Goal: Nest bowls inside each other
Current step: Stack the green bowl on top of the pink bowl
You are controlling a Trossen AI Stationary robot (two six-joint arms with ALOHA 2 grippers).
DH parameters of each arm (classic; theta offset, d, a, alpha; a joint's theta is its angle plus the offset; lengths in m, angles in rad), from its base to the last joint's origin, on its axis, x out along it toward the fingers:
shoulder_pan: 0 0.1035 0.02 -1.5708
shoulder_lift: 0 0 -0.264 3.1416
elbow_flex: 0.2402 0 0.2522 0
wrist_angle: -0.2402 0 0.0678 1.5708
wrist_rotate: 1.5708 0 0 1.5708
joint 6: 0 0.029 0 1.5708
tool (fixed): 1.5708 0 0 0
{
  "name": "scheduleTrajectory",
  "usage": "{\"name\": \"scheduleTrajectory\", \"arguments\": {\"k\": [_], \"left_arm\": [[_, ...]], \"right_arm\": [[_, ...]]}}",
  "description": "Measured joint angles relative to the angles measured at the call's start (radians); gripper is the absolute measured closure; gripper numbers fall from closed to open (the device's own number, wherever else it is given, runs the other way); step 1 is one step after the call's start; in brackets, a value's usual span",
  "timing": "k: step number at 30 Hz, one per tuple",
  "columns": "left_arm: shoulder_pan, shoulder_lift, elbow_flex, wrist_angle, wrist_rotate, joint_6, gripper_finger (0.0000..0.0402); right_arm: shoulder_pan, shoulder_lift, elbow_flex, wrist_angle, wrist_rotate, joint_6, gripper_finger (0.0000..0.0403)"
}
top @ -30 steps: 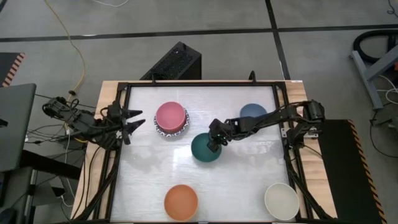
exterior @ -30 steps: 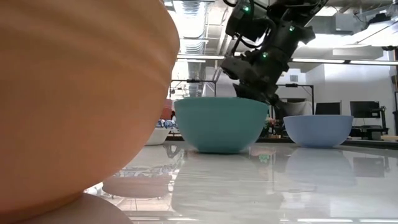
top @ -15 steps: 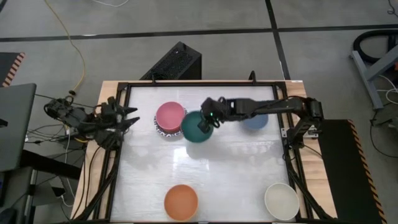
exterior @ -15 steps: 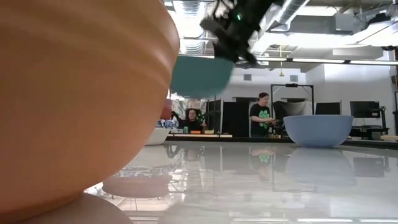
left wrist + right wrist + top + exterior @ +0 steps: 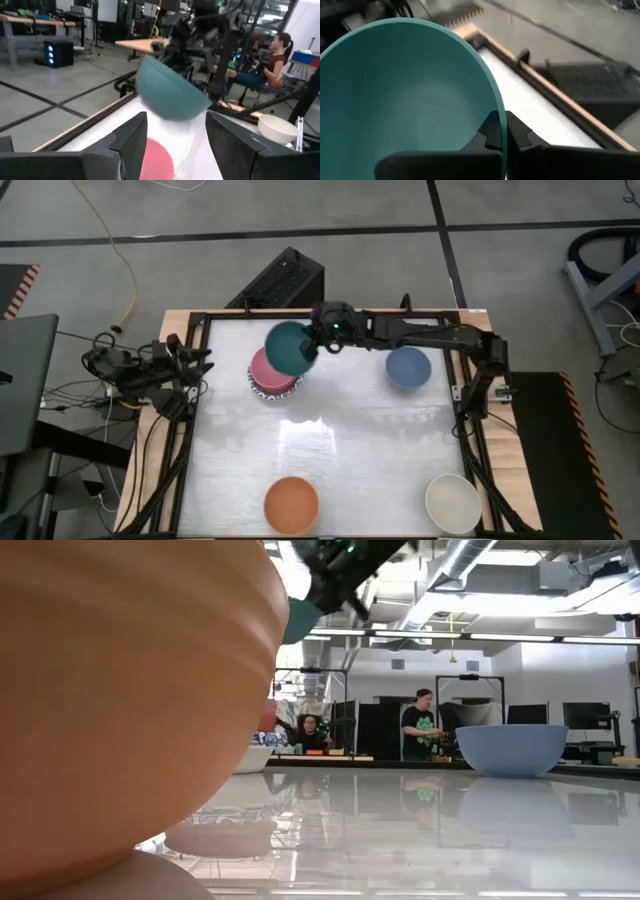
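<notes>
The dark green bowl (image 5: 288,345) hangs tilted in the air at the table's far side, partly over the pink bowl (image 5: 270,368), with my right gripper (image 5: 313,347) shut on its rim. The pink bowl sits in a patterned dish (image 5: 268,392). The blue bowl (image 5: 408,367) rests on its base at the far right, the orange bowl (image 5: 291,504) at the near edge, and the cream bowl (image 5: 452,502) at the near right. My left gripper (image 5: 197,367) stands open at the table's left edge, pointing level at the green bowl (image 5: 170,92). My right gripper pinches the green bowl's wall at the rim (image 5: 502,120), one finger (image 5: 491,131) inside the bowl and one (image 5: 521,135) outside. The fingers reach in from the table's right, slanting down. The bowl is lifted clear and tipped, its opening facing up and toward the right.
A black frame (image 5: 325,313) runs around the white table top. The orange bowl (image 5: 130,710) fills the left of the low view. People sit at desks (image 5: 420,735) in the room beyond the table. Bare table lies in the middle (image 5: 330,440).
My right gripper has raised the green bowl off the table's middle and carried it up and toward the far left, until it hangs partly over the pink bowl; the bowl has tipped on the way. My left gripper has drawn back toward the table's left edge.
</notes>
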Motion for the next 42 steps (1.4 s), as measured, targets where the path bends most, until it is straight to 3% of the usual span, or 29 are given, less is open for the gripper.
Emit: {"name": "scheduleTrajectory", "arguments": {"k": [5,16,35,42], "left_arm": [[0.000,-0.004,-0.022,0.072,-0.003,0.062,0.0210],[0.000,-0.005,-0.027,0.071,-0.003,0.131,0.0210],[0.000,-0.004,-0.049,0.030,-0.001,0.070,0.0210],[0.000,-0.004,-0.049,0.045,-0.003,0.068,0.0210]], "right_arm": [[-0.019,0.096,0.001,0.136,-0.084,0.002,0.0396],[-0.039,0.227,0.054,0.139,-0.117,0.029,0.0395],[-0.071,0.230,0.054,0.086,-0.150,0.065,0.0392],[-0.068,0.295,0.053,0.114,-0.191,0.074,0.0392]]}}
